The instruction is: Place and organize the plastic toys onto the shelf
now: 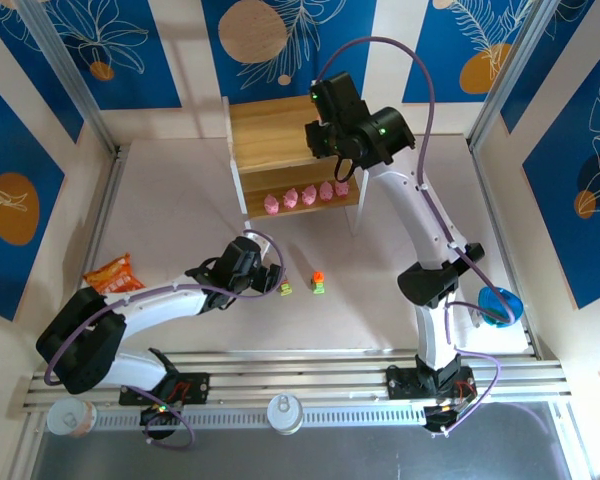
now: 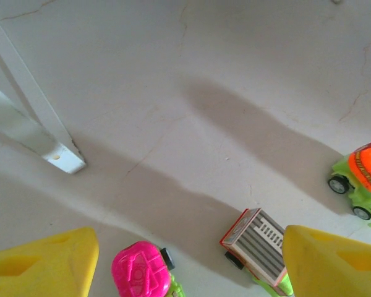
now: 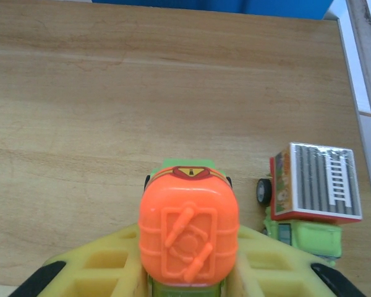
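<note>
Snugly, the right pincer (image 3: 188, 272) pinches an orange-topped yellow-green plastic car (image 3: 188, 232) on the top board of the light wooden shelf (image 3: 80, 93); a grey-topped ladder car (image 3: 312, 198) sits just beside it, near the board's right edge; bare wood lies open leftward; the left pincer (image 2: 188, 247) stands spread over a magenta-topped car (image 2: 141, 271) at the bottom edge, pale table (image 2: 204, 74) open above.

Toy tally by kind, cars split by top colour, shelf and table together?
Pink figurines: 5, in a row on the lower board of the shelf
Orange-top cars: 2, one on the shelf top, one on the table
Grey-top cars: 2, one on the shelf top, one on the table
Magenta-top car: 1, on the table
Total: 10
</note>
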You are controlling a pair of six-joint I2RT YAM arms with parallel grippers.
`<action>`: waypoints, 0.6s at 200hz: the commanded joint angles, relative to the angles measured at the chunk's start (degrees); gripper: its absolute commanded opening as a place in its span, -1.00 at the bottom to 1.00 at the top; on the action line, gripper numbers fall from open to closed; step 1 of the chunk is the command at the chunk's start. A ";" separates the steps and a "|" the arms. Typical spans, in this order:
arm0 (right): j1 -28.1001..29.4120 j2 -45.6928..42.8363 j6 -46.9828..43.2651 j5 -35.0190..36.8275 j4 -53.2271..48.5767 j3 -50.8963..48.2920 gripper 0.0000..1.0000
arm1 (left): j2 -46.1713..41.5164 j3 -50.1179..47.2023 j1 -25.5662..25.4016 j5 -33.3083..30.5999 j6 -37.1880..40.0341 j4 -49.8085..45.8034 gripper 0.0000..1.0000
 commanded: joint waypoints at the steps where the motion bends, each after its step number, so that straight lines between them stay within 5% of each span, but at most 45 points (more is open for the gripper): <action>1: -0.63 0.05 -0.86 -1.57 -1.12 0.87 -0.43 | -0.11 1.35 0.73 2.19 0.26 1.34 0.56; 120: -1.79 -0.10 -0.88 -3.07 -0.94 -2.21 -0.43 | -0.43 1.08 0.68 4.13 0.55 2.23 0.56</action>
